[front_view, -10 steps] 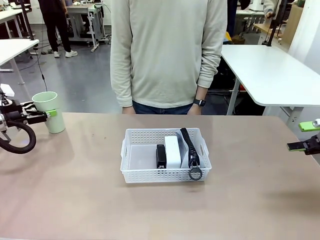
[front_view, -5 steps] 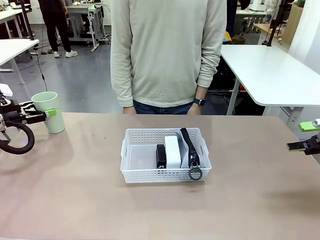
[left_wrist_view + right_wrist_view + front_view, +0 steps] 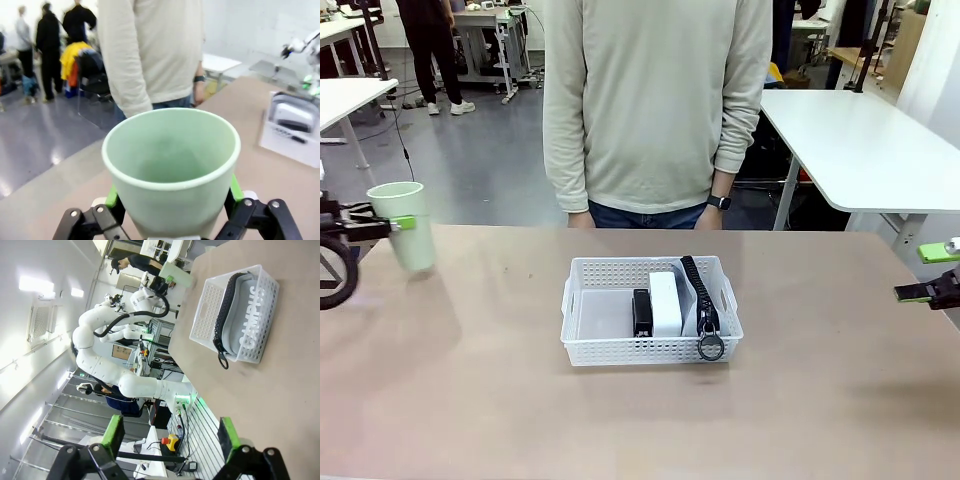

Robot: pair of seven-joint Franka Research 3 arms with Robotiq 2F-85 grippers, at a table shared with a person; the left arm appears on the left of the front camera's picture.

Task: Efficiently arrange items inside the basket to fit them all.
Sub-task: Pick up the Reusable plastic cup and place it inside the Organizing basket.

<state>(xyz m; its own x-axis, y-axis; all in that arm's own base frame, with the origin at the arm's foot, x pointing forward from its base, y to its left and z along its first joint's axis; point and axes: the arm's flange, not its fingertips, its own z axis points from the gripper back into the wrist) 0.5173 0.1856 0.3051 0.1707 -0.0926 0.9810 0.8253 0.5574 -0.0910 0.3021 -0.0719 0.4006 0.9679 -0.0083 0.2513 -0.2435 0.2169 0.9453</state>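
While the person (image 3: 655, 105) stood at the desk's far edge with arms hanging, the left claw (image 3: 382, 224) sat at the desk's far left corner, clamped on the pale green cup (image 3: 403, 225). Its wrist view had the cup (image 3: 171, 167) upright and empty, a green pad (image 3: 235, 188) pressed against each side of its wall. At the middle of the desk (image 3: 470, 400) lay the white perforated basket (image 3: 650, 310). Within it, going left to right, the left part was bare, then came the black stapler (image 3: 641, 312), the white box (image 3: 665, 303) touching it, and the grey pouch (image 3: 705, 300) on edge against the right wall, its black zipper uppermost and its ring pull (image 3: 710, 347) hanging over the near rim. From the right wrist view, white letters on the pouch (image 3: 247, 327) read "CAMPUS". By the desk's right edge the right claw (image 3: 926, 275) hovered with its jaws spread wide, gripping nothing.
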